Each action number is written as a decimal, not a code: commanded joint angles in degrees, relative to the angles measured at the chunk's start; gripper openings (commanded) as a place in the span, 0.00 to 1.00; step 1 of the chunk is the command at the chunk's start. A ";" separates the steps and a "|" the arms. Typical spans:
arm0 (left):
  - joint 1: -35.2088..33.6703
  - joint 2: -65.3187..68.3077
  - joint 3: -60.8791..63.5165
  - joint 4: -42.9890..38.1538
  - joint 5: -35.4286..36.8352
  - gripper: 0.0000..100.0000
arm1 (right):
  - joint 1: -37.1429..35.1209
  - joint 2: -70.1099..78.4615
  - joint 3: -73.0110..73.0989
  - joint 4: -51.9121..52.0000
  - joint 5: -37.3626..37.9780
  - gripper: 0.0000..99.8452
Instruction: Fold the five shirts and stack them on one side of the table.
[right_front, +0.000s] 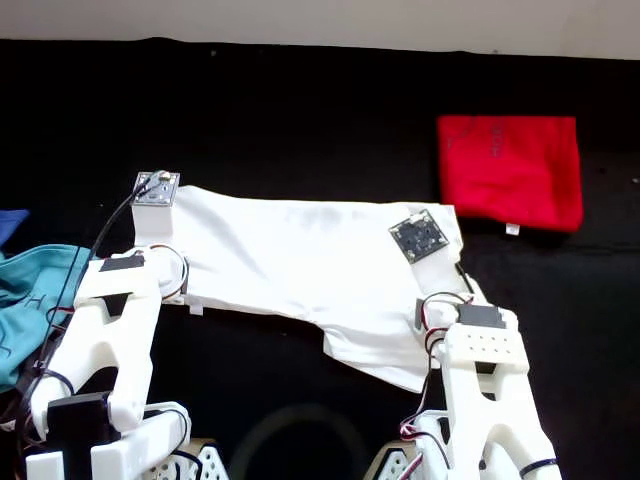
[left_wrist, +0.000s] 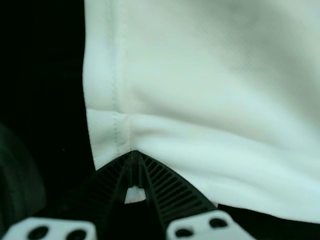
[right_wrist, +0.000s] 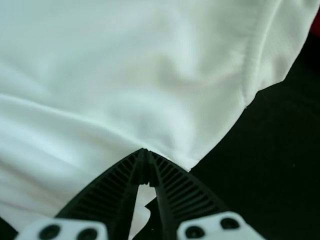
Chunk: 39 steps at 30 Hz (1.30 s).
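White shirt (right_front: 300, 270) in left claw (left_wrist: 134, 153), right claw (right_wrist: 144, 150)

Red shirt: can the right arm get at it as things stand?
Probably not yet: the right gripper is shut on the white shirt. Bare table lies between it and the red shirt, so once it lets go, likely yes.

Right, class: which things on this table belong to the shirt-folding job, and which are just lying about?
Part of the job:
white shirt, pinched at its edges by the left fingers and right fingers
folded red shirt
crumpled teal shirt
blue cloth at the table's edge, possibly another shirt

Just there:
black table
pale wall behind
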<state>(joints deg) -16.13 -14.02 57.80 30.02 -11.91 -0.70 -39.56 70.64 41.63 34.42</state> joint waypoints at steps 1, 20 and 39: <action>-0.31 -0.13 0.13 -1.41 -0.35 0.01 | 0.48 -0.13 0.13 3.12 0.62 0.01; -0.31 -0.13 0.13 -1.41 -0.35 0.01 | -0.57 -0.84 -16.04 33.54 0.35 0.01; -0.31 -0.13 0.13 -1.41 -0.35 0.01 | -17.01 -0.13 -6.37 21.14 0.35 0.15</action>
<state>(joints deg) -16.13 -14.02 57.80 30.02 -11.91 -17.32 -39.65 62.02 66.68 34.42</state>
